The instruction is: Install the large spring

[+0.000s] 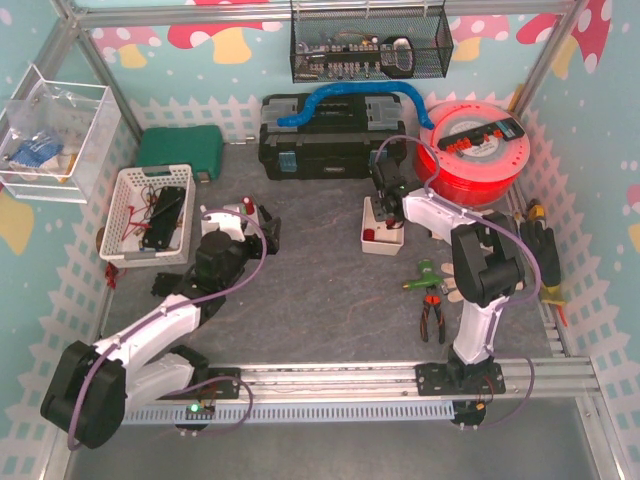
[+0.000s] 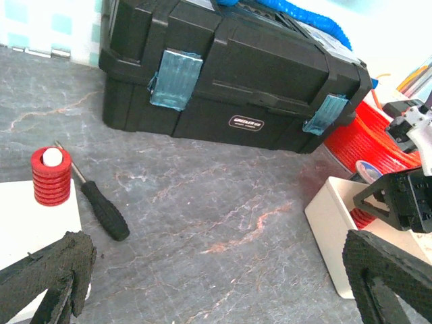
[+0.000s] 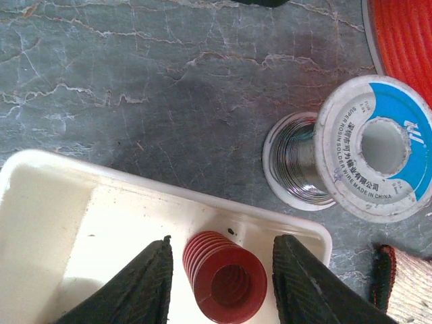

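The large spring (image 3: pixel 226 280), a bright red ribbed coil seen end-on, lies in the corner of a white tray (image 3: pixel 81 223). My right gripper (image 3: pixel 223 243) is open, with one finger on each side of the spring and a gap on both sides. In the top view the right gripper (image 1: pixel 388 212) hangs over the tray (image 1: pixel 383 243). My left gripper (image 2: pixel 216 246) is open and empty above the mat. A shorter red spring (image 2: pixel 50 177) stands on a white peg of a white block (image 2: pixel 27 223) by the left finger.
A black toolbox (image 1: pixel 330 135) stands at the back, with a red filament spool (image 1: pixel 475 150) to its right. A solder spool (image 3: pixel 371 148) lies just past the tray. A black screwdriver (image 2: pixel 101 209) lies by the white block. A white basket (image 1: pixel 150 215) is at left, pliers (image 1: pixel 432 315) at right.
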### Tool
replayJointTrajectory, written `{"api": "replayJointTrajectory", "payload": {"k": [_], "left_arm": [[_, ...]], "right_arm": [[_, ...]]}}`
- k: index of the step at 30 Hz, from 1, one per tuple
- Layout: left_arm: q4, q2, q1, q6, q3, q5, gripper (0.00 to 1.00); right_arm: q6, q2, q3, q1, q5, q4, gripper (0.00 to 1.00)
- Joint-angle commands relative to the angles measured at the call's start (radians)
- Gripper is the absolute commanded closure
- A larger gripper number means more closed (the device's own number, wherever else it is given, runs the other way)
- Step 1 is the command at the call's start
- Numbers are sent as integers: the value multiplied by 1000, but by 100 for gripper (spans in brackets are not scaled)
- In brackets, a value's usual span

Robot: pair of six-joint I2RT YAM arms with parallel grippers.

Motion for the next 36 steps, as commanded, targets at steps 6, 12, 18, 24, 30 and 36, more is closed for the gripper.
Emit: {"api": "replayJointTrajectory", "payload": {"k": [6, 12, 18, 24, 30, 36], "left_arm": [[13, -22, -6, 17, -13, -14, 1], [13, -23, -7, 18, -13, -17, 1], [13, -28, -7, 19, -15, -20, 1], [16, -27, -8, 19, -19, -34, 1], [46, -65, -7, 4, -50, -67, 1], [170, -115, -10, 2, -104, -63, 1]], "right_arm": [[25, 80, 43, 3, -1, -57, 53], [43, 103, 53, 3, -82, -53, 53], [45, 98, 50, 3, -66, -41, 59], [35, 48, 36, 3, -39, -18, 81], [-1, -108, 6, 9, -94, 6, 100], [-58, -290, -55, 40, -306, 28, 100]]}}
